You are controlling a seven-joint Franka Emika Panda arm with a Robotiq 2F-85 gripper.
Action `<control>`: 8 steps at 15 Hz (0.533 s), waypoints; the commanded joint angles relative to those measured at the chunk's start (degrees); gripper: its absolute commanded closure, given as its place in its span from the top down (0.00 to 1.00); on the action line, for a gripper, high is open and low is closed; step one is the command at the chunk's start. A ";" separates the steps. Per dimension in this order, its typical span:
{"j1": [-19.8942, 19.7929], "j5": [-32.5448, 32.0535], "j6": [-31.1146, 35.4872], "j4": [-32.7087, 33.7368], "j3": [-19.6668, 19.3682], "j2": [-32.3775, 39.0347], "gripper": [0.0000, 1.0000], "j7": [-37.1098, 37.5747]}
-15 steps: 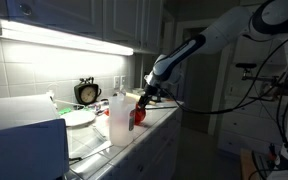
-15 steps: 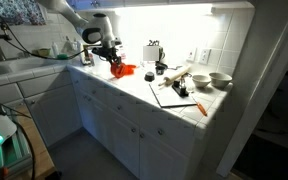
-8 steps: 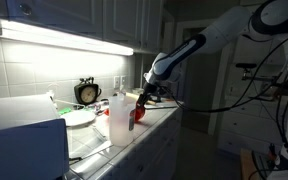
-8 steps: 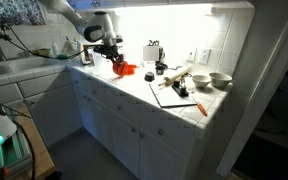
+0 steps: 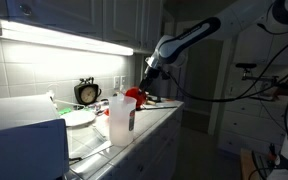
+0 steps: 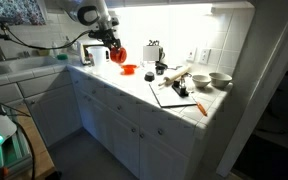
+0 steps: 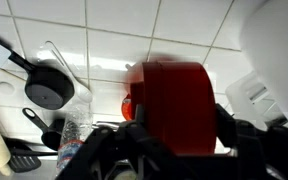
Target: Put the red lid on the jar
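Observation:
My gripper (image 5: 141,90) is shut on the red lid (image 5: 132,95) and holds it in the air above the counter. The lid is on edge between the fingers, as the wrist view (image 7: 174,108) shows. The jar (image 5: 118,117), tall and whitish, stands upright on the counter just below and to the left of the lid, with its top open. In an exterior view the gripper (image 6: 115,50) holds the lid (image 6: 120,52) above the counter's far end. A whitish body (image 7: 271,45) at the right of the wrist view may be the jar.
A small red object (image 6: 129,70) lies on the counter under the gripper. A clock (image 5: 87,93) and stacked plates (image 5: 79,117) stand behind the jar. A cutting board (image 6: 174,96), a rolling pin (image 6: 174,76) and bowls (image 6: 220,79) lie further along. A black pan (image 7: 49,88) lies below.
The gripper has risen from counter level with the red lid in it, and now holds it at about the height of the jar's top.

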 commanded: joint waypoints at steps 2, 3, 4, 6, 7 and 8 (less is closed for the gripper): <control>1.66 -1.40 -7.51 -0.22 0.37 -7.56 0.41 1.23; 2.30 -1.95 -8.48 0.33 0.44 -8.26 0.41 1.79; 2.83 -2.04 -9.35 0.74 0.55 -8.92 0.41 1.61; 3.96 -2.59 -10.20 1.26 0.88 -10.07 0.41 1.82; 4.50 -2.59 -10.57 1.45 1.08 -10.53 0.41 1.74; 5.04 -2.65 -10.71 1.60 1.35 -11.01 0.41 1.67</control>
